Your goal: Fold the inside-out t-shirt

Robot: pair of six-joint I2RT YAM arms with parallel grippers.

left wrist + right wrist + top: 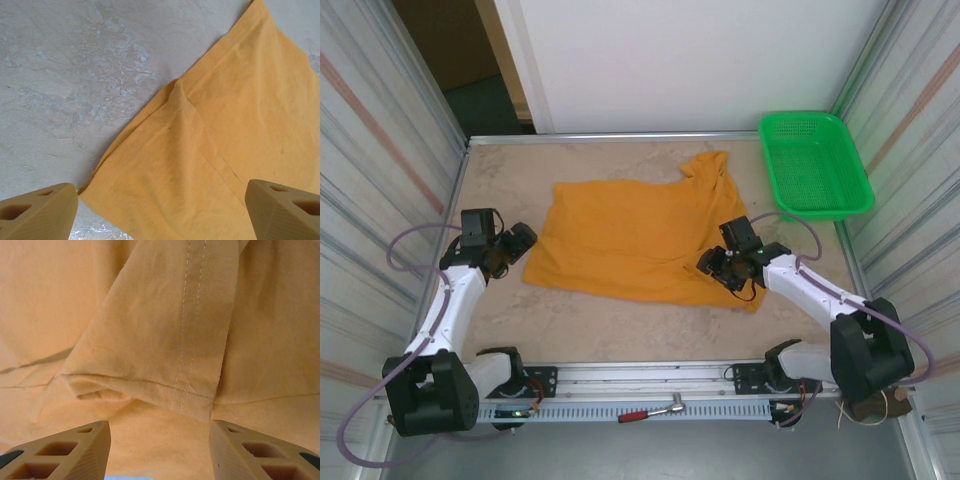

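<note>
Your soft orange-yellow short-sleeved t-shirt (630, 240) lies spread out across the middle of the mottled beige surface (620, 330), mostly flat. One bunched part reaches toward the far right corner, near the green plastic mesh basket (815, 160). The basket sits apart from the cloth, tucked against the right wall.

Your left end effector (515, 243) hangs just beside the shirt's left edge, low over the surface. From the left wrist camera, that end effector (160, 200) has its tan fingers (37, 212) spread wide apart, with nothing clamped between them. Below it you see the shirt's corner, a stitched hem running along the edge, and a seam with a small pucker where two panels meet. Bare surface fills the left of that view.

Your right end effector (725, 268) is over the shirt's near right corner, right on top of the fabric. Through the right wrist camera, this end effector (159, 432) also has its jaws apart, with no cloth pinched. Just ahead of the fingers (75, 450) a folded flap of orange-yellow fabric lies doubled over the layer beneath, a double row of pale stitching running down it to its turned edge. Whether the fingertips touch the cloth, you can't tell from here.
</note>
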